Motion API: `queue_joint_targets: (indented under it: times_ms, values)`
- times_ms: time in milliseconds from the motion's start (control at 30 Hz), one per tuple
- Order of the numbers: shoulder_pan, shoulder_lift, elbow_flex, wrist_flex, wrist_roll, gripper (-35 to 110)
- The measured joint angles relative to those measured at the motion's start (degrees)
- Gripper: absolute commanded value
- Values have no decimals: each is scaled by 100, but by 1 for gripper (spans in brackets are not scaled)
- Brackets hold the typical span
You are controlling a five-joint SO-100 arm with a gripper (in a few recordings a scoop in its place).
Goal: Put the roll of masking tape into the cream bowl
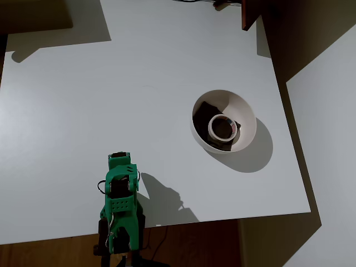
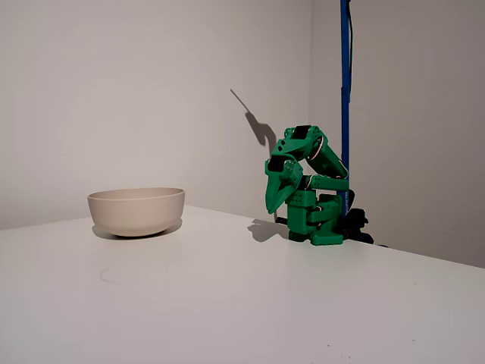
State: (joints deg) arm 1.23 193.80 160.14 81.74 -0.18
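The roll of masking tape (image 1: 222, 127) lies inside the cream bowl (image 1: 245, 114), resting on the dark patch (image 1: 203, 110) at the bowl bottom. In the overhead view the bowl stands on the desk (image 1: 111, 83) toward the right edge, about midway between the far and near edges. The placement therefore appears complete; the step in hand is judged to be the return to rest.

The green arm (image 2: 314, 186) is folded at the near edge of the desk in the overhead view, well apart from the bowl. The end effector (image 2: 274, 206) points downward and hangs above the desk surface. It carries nothing. In the fixed view the two fingers taper to a single tip with no gap visible between them, so they appear closed or almost closed.

Recommended procedure for the step in hand:
1. Keep the arm folded over its own base and clear of the bowl.
2. Avoid any sweep toward the right edge of the desk; contact with the bowl wall could shift or tip the bowl.
3. Keep the fingertip off the desk surface while the arm settles.

Orientation of the roll: it is a ring and has no long axis in plan. Its hole faces up toward the overhead camera with a slight tilt, and the roll rests on its flat face. Reddish print (image 1: 229, 122) shows on the inner core.
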Motion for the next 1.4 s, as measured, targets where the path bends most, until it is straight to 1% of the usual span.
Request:
queue_joint_targets:
  times_ms: [300,533,633,833,1400]
  values:
    - [-79,0,598,-202,26,-8]
    - [-88,0,650,-202,79,-8]
    - [-70,0,650,-202,70,-4]
    - [-70,0,650,-202,44,-1]
    - [-70,0,650,-202,44,-7]
